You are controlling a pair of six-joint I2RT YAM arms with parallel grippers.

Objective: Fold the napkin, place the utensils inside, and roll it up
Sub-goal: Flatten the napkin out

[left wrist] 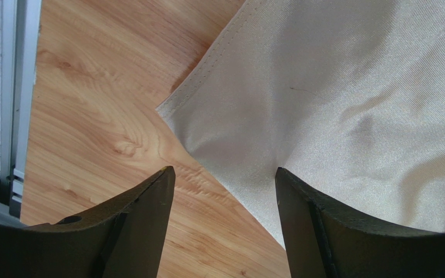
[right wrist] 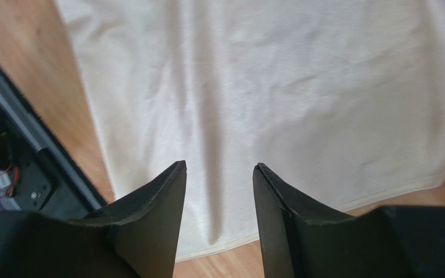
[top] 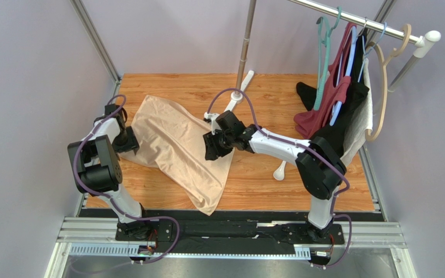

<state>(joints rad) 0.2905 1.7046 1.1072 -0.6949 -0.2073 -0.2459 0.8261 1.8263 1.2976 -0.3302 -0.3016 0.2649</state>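
**While the napkin (top: 175, 147) lies unfolded, both grippers stand spread above it**

As the top view shows, the peach-tan napkin lies crumpled and skewed on the wooden table (top: 265, 179). It runs from the upper left of the board toward the lower centre, where one corner reaches the near edge. The left gripper (top: 127, 142) stands at the cloth's left edge, the right gripper (top: 213, 147) at its right edge. In the left wrist view, the left gripper (left wrist: 223, 174) has its fingers wide apart and holds nothing. One finger is over bare wood, the other over cloth, and an edge of the napkin (left wrist: 335, 104) runs across the gap between them. In the right wrist view, the right gripper (right wrist: 219, 168) is likewise parted, more narrowly, and empty. Both fingers are over the napkin (right wrist: 265, 87), just inside its hem. Whether any fingertip touches the fabric cannot be told. The white spoon (top: 279, 171) lies on the table right of the napkin, apart from both grippers.
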